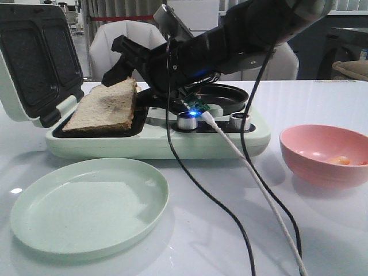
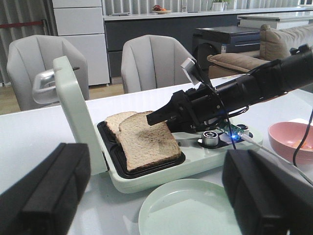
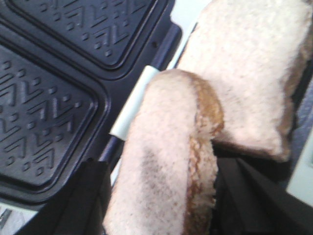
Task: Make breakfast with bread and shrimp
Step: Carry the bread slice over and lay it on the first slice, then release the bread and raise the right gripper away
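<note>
Although two slices of bread (image 2: 146,139) already lie in the sandwich maker (image 1: 161,141), the breakfast appears, by judgement, only partly made. Nearest the camera, the empty green plate (image 1: 86,204) rests on the worktop (image 1: 230,230), well in front of the right claw (image 1: 129,63). To that claw's right, well apart, the pink bowl (image 1: 325,152) holds a small orange piece, probably shrimp (image 1: 341,160); no shrimp is visible on the bread. Loading the shrimp, closing the lid (image 1: 34,57) and plating seem to remain.

The right arm reaches from the right across the maker's round pan (image 1: 227,95), its wrist pitched down toward the bread tray. In the right wrist view a tilted slice (image 3: 171,161) stands between the two fingers; the claw is opening around its crust edge, raised off the second slice (image 3: 249,68) just beyond. Beyond the claw, the lid stands upright, its patterned plates (image 3: 49,98) exposed.

The left claw (image 2: 151,191) is held back from the plate, its fingers (image 2: 44,191) spread wide and holding nothing.
</note>
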`<state>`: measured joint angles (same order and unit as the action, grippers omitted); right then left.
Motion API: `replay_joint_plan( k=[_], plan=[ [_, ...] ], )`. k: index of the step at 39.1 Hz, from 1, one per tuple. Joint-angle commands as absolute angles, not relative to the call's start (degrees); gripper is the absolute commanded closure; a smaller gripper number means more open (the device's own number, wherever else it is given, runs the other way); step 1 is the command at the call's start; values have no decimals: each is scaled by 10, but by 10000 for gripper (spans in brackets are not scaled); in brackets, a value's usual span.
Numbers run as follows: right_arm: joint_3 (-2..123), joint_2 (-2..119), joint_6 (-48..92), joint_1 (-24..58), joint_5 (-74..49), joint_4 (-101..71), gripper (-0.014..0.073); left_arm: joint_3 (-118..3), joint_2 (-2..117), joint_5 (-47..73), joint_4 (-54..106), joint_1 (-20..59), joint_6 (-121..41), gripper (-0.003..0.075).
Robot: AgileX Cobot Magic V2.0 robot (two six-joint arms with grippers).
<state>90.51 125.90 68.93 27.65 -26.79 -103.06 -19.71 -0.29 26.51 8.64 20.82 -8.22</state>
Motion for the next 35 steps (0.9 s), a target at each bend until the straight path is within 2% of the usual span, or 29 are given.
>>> replay_joint_plan(
  k=[1,13,21,30,35],
  plan=[
    [925,1208,692,276,-257,-1027,34,-213,-11,220,95,213,-76,116],
    [925,1136,691,289,-168,-904,37,-213,-11,220,95,213,-76,116],
    [921,1062,653,289,-170,-800,37,-213,-11,220,95,213,-76,116],
    [895,953,488,289,-210,-548,37,-213,-11,220,95,213,-76,116],
    [894,895,342,289,-269,-372,37,-213,-11,220,95,213,-76,116]
  ],
)
